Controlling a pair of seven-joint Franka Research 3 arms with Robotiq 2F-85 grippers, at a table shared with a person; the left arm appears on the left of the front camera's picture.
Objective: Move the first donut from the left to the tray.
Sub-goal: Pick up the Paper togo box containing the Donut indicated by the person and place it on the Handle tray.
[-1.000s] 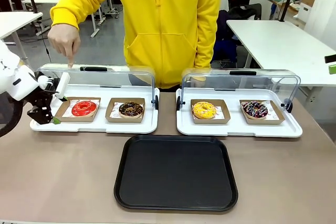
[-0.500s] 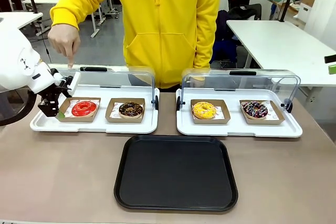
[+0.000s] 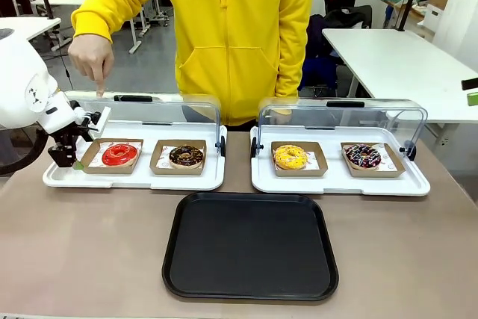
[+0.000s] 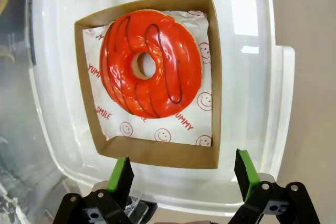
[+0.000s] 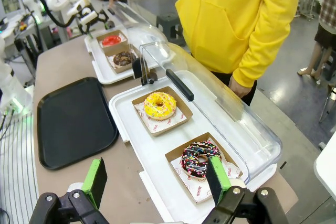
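Glossy red glazed ring donut (image 4: pixel 150 71) in square brown cardboard holder (image 4: pixel 157 153), on left white display tray (image 3: pixel 134 179), left gripper (image 4: pixel 182 170) wide open, empty, just beside holder, right gripper (image 5: pixel 156 177) open, empty, flat black rectangular plastic tray (image 3: pixel 250 244) apart

Left wrist close over donut (image 4: pixel 150 71), seemingly

Bright, even overhead light, with faint shadows. Glare whitens the display tray (image 4: pixel 247 19) beside the sharp, glossy red donut (image 4: pixel 173 61); wrist views bow at their edges.
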